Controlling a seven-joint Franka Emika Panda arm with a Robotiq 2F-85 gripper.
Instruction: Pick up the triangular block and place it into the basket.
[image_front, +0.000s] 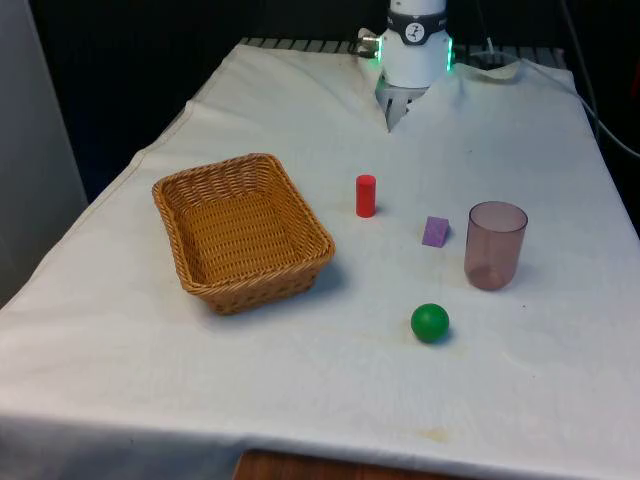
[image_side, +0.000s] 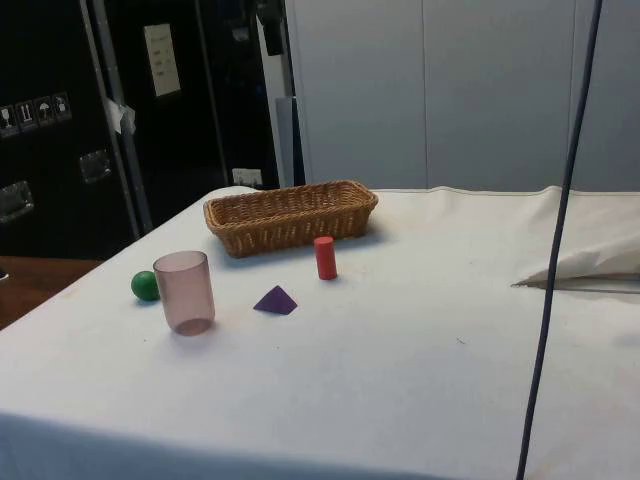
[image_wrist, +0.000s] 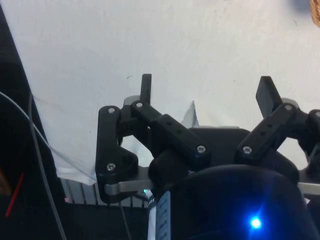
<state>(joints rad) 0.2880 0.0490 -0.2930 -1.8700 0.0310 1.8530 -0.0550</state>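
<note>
My black two-finger gripper (image_wrist: 207, 92) hangs over bare white cloth, its fingers (image_wrist: 145, 88) spread wide apart with nothing between them. In the front view my white arm stands at twelve o'clock on the table, well back from every object.

The small purple triangular block (image_front: 435, 232) lies flat on the white tablecloth (image_front: 300, 390), untouched. Taking the front view as a clock face centred on the table, the block sits at about three o'clock, near the centre. In the side view the same block (image_side: 275, 300) rests on one face with its apex up.

The translucent pinkish plastic cup (image_front: 494, 245) stands upright just beside the block, at the block's three to four o'clock in the front view; the two are apart, not touching. The cup (image_side: 185, 292) shows nothing inside it in the side view.

The short red cylinder (image_front: 366, 195) stands upright at the block's ten o'clock in the front view, near it but clear of it. The green ball (image_front: 430, 322) rests at the block's six o'clock, a little further off.

The rectangular woven wicker basket (image_front: 205, 185) sits at roughly nine o'clock on the table in the front view, well apart from the block, with the red cylinder between the two. Its interior holds nothing. In the side view the basket (image_side: 290, 216) lies beyond the cylinder (image_side: 325, 257).
</note>
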